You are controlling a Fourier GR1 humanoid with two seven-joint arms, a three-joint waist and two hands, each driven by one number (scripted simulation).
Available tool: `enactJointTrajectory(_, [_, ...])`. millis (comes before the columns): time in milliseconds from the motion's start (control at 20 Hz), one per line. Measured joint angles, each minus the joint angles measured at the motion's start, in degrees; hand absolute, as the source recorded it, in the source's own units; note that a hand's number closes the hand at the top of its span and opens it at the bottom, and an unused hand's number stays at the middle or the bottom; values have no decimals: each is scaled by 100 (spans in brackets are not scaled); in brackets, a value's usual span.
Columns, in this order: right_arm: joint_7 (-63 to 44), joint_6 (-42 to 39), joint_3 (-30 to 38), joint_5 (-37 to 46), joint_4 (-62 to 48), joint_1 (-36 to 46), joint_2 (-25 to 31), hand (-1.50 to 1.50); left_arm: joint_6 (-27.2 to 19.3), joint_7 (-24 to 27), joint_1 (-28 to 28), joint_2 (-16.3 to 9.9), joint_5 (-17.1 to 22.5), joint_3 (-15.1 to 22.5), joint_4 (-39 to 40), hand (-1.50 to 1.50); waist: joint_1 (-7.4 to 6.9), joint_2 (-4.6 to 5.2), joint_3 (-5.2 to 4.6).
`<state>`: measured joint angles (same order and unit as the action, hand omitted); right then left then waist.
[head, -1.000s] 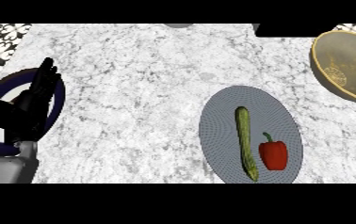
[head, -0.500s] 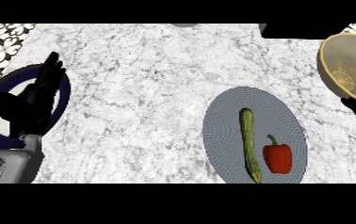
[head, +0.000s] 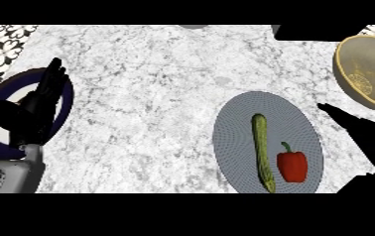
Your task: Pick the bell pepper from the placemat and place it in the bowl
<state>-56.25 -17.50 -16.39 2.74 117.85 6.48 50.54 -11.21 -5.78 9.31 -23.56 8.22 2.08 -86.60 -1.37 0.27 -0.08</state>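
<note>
A red bell pepper (head: pixel 292 165) lies on the near right part of a grey oval placemat (head: pixel 238 126), beside a long green cucumber (head: pixel 261 150). The yellowish bowl (head: pixel 354 69) stands at the far right, cut by the view's edge. My right hand (head: pixel 357 130) comes in from the right edge with straight fingers, just right of the placemat and above the pepper's level in the view, touching nothing. My left hand (head: pixel 40 103) rests open at the far left, fingers up.
A dark blue plate (head: pixel 67 93) lies under my left hand at the counter's left edge. White marble counter (head: pixel 147 106) stretches between the plate and the placemat. A dark block (head: pixel 315 30) sits at the far right back.
My right hand has come into view from the right edge, beside the placemat. The left hand has stayed where it was. The pepper and cucumber have not moved on the mat.
</note>
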Motion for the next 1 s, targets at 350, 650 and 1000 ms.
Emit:
enactJointTrajectory(350, [36,-333,-486,231,-636,308,-226,-150,40,-85,54,44,-84,-108,4,0,68,-15,6])
enactJointTrajectory(650, [211,-346,-773,1316,-824,449,-549,-150,139,-103,-17,72,-129,-259,-34,0,102,-27,6])
enactJointTrajectory(1000, [315,-415,-863,1984,-991,154,-1166,-150,225,-36,-262,244,-277,-370,-211,0,123,-29,8])
